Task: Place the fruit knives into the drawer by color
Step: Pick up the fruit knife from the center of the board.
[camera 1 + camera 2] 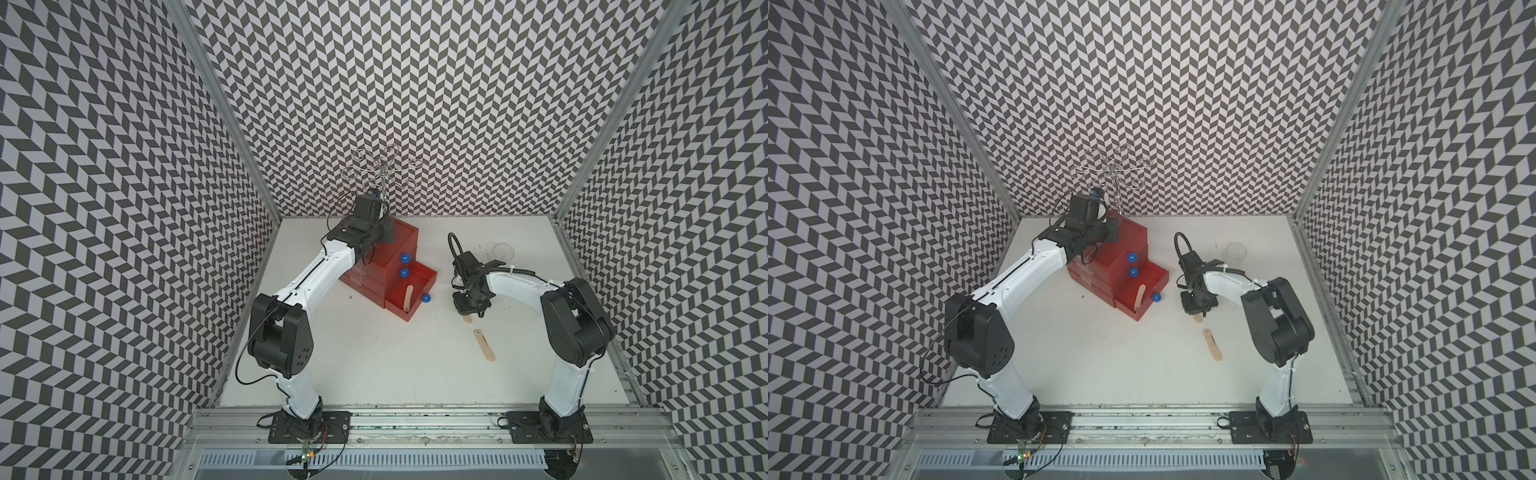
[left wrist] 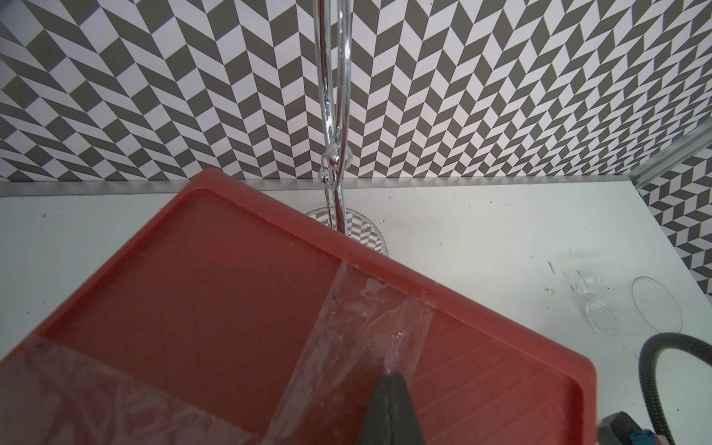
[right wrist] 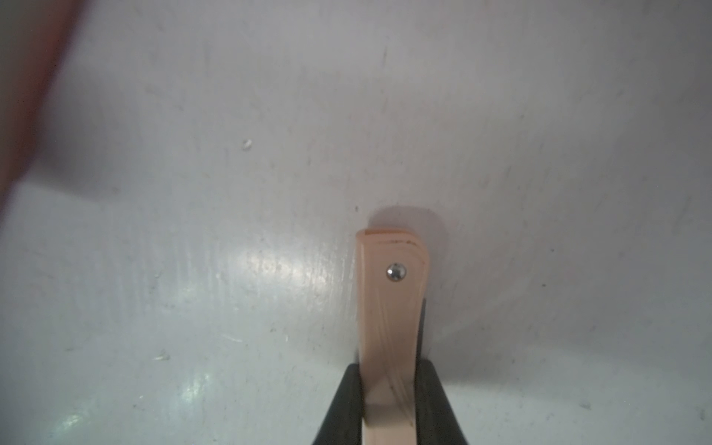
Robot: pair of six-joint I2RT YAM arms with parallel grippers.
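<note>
While the left hand [image 2: 390, 379] rests clenched on the taped top of the red drawer cabinet [image 1: 399, 241], we see its bottom drawer [image 1: 430, 275] standing pulled out, with one peach knife [image 1: 409, 297] lying inside. Our right hand [image 3: 389, 371] is grasping a second peach knife [image 3: 389, 308] down at the table [image 1: 374, 365], near that open drawer. A third peach knife [image 1: 484, 345] lies flat on the table close by. A clear cup [image 1: 503, 250] sits farther back.

Left arm [image 1: 307, 274] stretches toward upper centre, left gripper [image 2: 391, 381] pinched closed; right arm [image 1: 519, 286] bends inward, right gripper [image 3: 388, 370] clamping a peach knife [image 3: 389, 300].
</note>
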